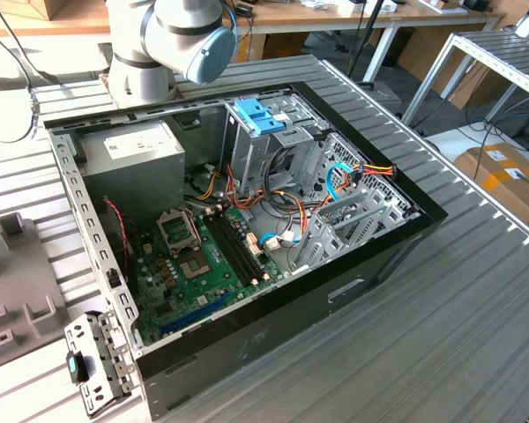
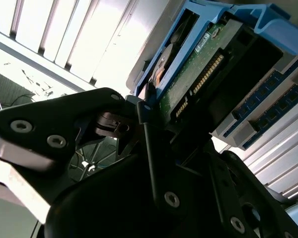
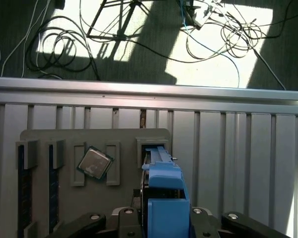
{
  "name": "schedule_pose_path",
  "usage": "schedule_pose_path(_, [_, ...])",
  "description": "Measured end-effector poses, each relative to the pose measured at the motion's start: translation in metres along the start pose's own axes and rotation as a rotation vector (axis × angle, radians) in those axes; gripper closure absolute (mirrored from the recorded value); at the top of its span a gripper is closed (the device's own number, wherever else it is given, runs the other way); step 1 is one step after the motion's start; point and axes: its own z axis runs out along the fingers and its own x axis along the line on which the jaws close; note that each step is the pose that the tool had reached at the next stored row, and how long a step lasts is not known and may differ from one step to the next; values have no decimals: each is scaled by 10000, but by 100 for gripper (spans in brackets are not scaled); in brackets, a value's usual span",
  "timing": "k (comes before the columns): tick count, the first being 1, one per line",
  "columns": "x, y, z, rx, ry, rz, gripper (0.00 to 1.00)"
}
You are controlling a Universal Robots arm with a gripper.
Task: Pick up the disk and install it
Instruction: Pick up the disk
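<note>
Exterior view: an open computer case (image 1: pixel 273 328) is seen on a ribbed metal table (image 1: pixel 476 352), the arm (image 1: pixel 185 35) at its 11 o'clock, while in both wrist views the disk (image 2: pixel 188 89) is clamped by the gripper (image 3: pixel 162 214).

Arm (image 1: pixel 145 44): silver-grey cylindrical housings, fat round joints, one with a light-blue end cap (image 1: pixel 210 53). Gripper (image 3: pixel 165 219): matte black linkage plates with rounded outlines, and silver round-head screws (image 2: pixel 22 126) at the pivots in both wrist views. Bare grey metal plate (image 2: pixel 12 186) under one black link in the second wrist view. Jaws are black too.
</note>
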Motion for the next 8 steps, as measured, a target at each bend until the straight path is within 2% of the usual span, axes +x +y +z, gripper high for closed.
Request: schedule_pose_path(8, [-3,2,-61,-1,0,0,64])
